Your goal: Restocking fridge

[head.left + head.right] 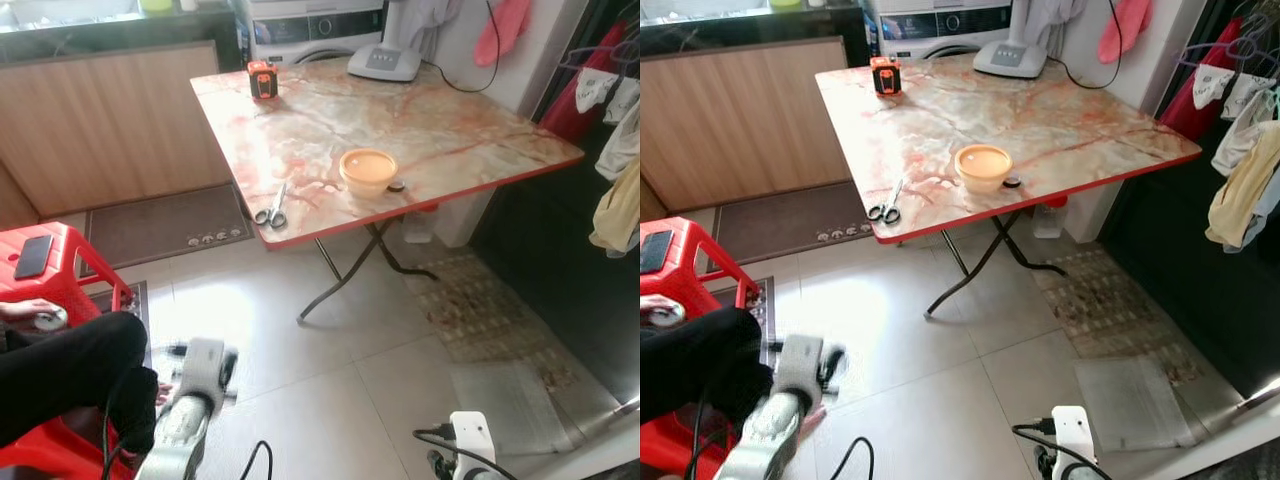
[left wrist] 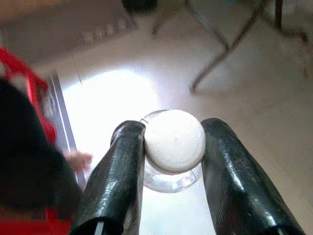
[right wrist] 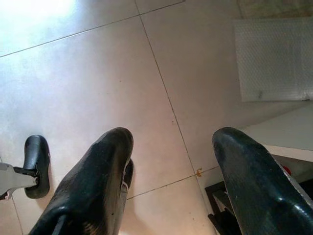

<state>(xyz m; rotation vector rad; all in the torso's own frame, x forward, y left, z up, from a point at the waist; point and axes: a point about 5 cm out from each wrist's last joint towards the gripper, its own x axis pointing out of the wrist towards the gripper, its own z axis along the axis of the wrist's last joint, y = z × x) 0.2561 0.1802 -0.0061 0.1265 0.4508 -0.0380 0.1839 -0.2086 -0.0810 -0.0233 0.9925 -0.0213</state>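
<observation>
left gripper [image 2: 173, 142]: high above the tiled floor [image 1: 330, 380], its two black fingers [image 2: 120, 171] clamped on a small clear jar [image 2: 171, 169] with a white lid [image 2: 175, 139]; the lid sits between the fingertips, touching both.
jar: held in the left gripper above the floor, well apart from the table; contents cannot be made out.
right gripper [image 3: 171, 147]: hanging well above the floor on the robot's right, fingers [image 3: 98, 171] spread wide with nothing between them, only pale tiles and a grey mat [image 3: 274, 58] beyond.
person: seated just left of the left arm [image 1: 190, 400], a black-clad leg [image 1: 70, 370] close to the arm's side, a hand [image 1: 25, 312] resting on a red stool [image 1: 60, 265].
phone [image 1: 34, 255]: lying flat on the stool, beyond the person's hand.
table [image 1: 450, 130]: marble-patterned folding top with a red edge, ahead of both grippers and well apart from them.
bowl [image 1: 368, 168]: orange, upright near the table's front edge, a small dark cap [image 1: 397, 186] just beside it.
scissors [image 1: 272, 208]: flat near the table's front corner, the table item closest to the left gripper.
tape measure [image 1: 262, 79]: orange and black, upright at the table's far corner.
scale [image 1: 385, 62]: grey, at the table's far edge.
clothes [image 1: 615, 150]: hanging at the far right, beyond the right gripper.
</observation>
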